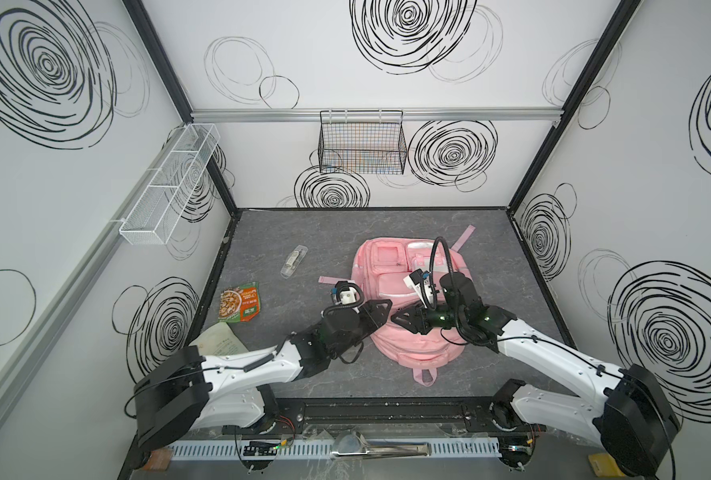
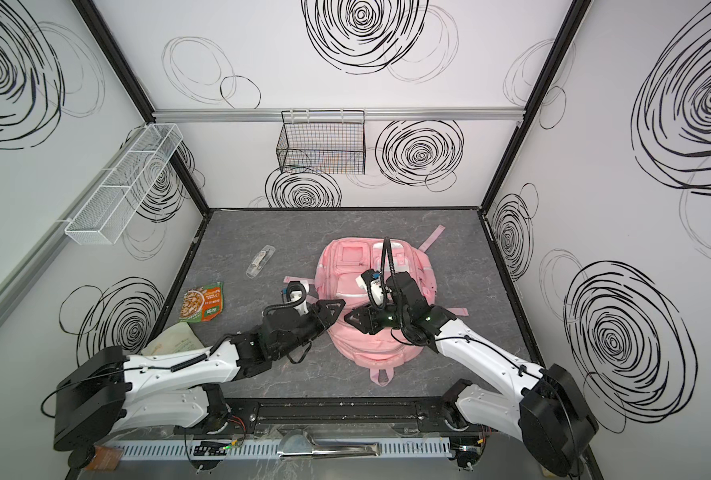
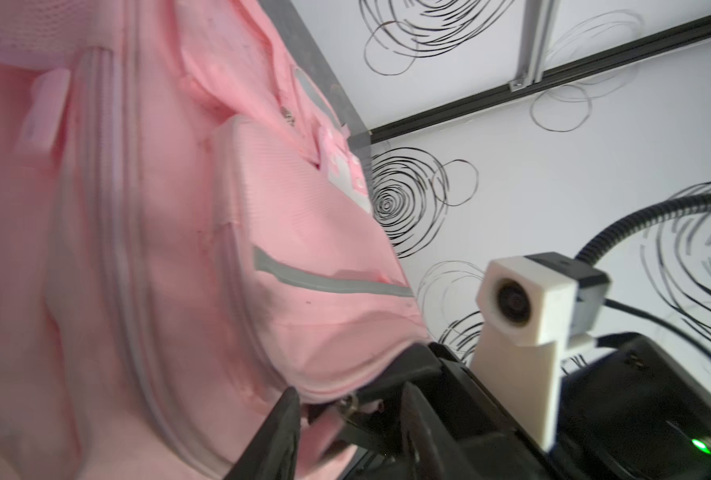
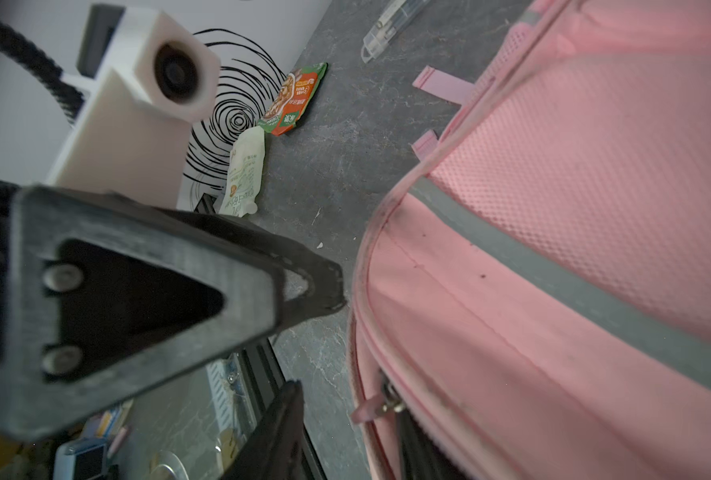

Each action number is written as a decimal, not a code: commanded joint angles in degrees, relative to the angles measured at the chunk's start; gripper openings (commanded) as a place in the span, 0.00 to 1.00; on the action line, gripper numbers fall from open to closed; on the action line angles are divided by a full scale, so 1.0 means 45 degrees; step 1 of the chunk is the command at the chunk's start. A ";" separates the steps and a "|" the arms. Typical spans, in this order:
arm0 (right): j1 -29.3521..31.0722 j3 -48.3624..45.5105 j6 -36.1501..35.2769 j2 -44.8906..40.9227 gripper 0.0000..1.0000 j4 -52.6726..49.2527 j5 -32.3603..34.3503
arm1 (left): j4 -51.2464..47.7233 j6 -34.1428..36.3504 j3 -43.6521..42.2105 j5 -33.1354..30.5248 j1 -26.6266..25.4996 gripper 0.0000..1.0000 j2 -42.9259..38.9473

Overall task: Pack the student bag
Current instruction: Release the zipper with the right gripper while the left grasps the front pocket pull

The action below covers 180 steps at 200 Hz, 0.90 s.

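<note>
Pink student bag (image 1: 413,345) well inside table (image 1: 324,232)

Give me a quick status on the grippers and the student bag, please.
Both open: left gripper, right gripper, tips close over pink backpack. Lying flat, front up. Loose to its left: snack packet, pale pouch, clear case.
</note>
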 commanded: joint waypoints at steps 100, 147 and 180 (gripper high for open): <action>-0.2389 -0.1122 0.1647 -0.4691 0.55 -0.1282 0.2522 | -0.2294 0.6503 0.0292 0.0595 -0.1188 0.45 -0.0155; -0.2388 -0.1351 0.1599 -0.4454 0.53 -0.0790 0.1957 | -0.2146 0.7832 0.0341 -0.0393 -0.1495 0.48 0.0333; -0.2390 -0.1086 0.1290 -0.4592 0.51 -0.0842 0.1905 | -0.2689 0.8843 0.0928 -0.0611 -0.1339 0.47 0.1037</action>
